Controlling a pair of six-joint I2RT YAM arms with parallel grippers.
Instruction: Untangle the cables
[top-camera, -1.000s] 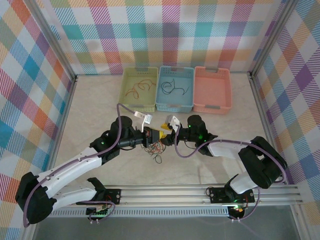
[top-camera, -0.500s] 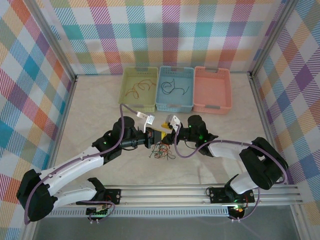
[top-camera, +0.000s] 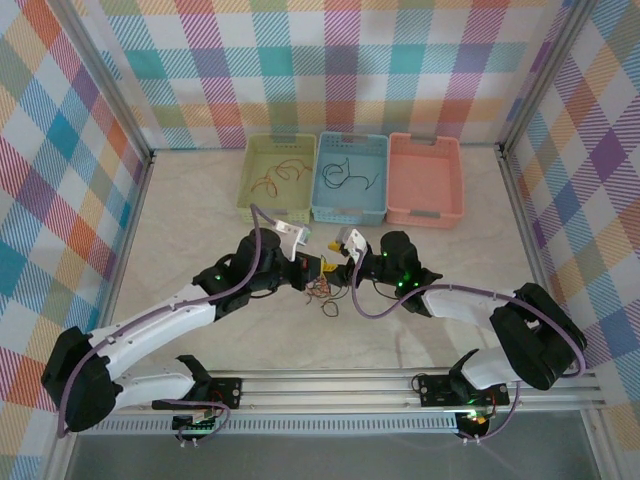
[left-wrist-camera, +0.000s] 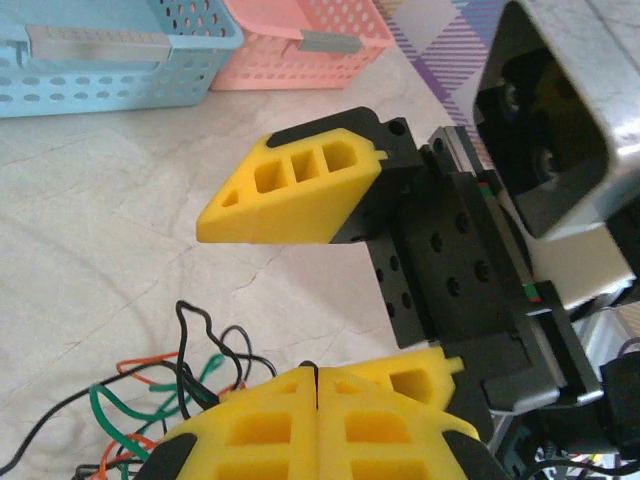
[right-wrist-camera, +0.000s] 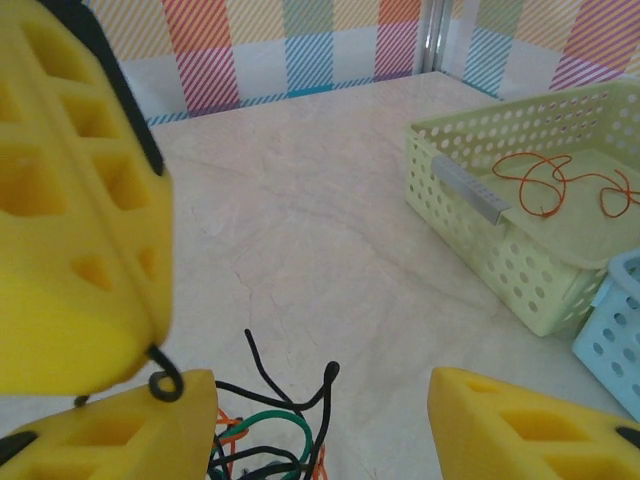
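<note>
Between left pincer (left-wrist-camera: 315, 372) and right pincer (right-wrist-camera: 322, 390), hanging from left pincer: cables (top-camera: 324, 291), bunched.

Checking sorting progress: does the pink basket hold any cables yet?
No, the pink basket shows a bare floor in the top view.

Cables (top-camera: 322, 292) — orange, green, black

no writing, number, brand or sign can be read anywhere. the small grey strip (left-wrist-camera: 95, 42) on the front of the blue basket (left-wrist-camera: 120, 80) looks blank, as do the one (left-wrist-camera: 326, 42) on the pink basket (left-wrist-camera: 290, 65) and the one (right-wrist-camera: 468, 188) on the green basket (right-wrist-camera: 510, 250).
</note>
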